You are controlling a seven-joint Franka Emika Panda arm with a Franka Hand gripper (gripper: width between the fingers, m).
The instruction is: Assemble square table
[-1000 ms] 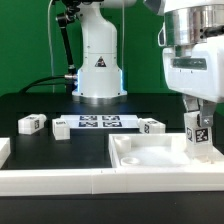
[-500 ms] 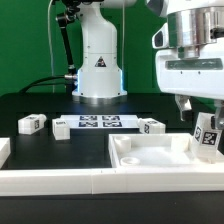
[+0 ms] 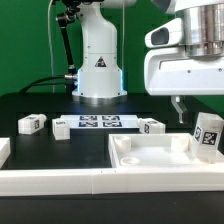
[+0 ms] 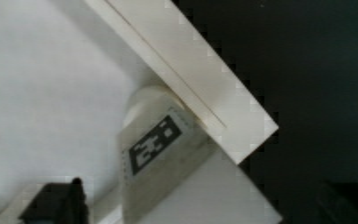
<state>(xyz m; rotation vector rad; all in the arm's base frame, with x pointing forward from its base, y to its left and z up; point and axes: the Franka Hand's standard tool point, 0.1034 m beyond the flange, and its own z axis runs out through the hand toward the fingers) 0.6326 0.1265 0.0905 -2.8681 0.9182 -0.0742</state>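
1. The square table's slab (image 3: 150,158) lies flat at the front of the black table, rim up, just behind the white rail walls (image 3: 50,180).
2. Over the slab's corner at the exterior view's right hangs the gripper (image 4: 201,206), jaws spread wide and holding nothing. In the exterior view we see one finger (image 3: 178,108) hanging clear; the other is cut off at the frame's edge.
3. Straight below the gripper, the corner leg (image 3: 208,135) stands on end in that corner. Its long axis is near upright with a slight lean, and its tag faces the exterior camera. In the wrist view it lies between the two dark fingertips (image 4: 55,200), touching neither, close against the slab's rim.
4. We judge that the coming move turns on this line-up: a straight rise would clear the leg, a straight drop would straddle it again. It may be seated in the corner recess or merely propped there; we cannot tell from these views.
5. Beyond the slab, well apart from the gripper, lie the nearest loose leg (image 3: 152,125), the marker board (image 3: 98,122), the middle loose leg (image 3: 62,128) and the farthest loose leg (image 3: 32,123).
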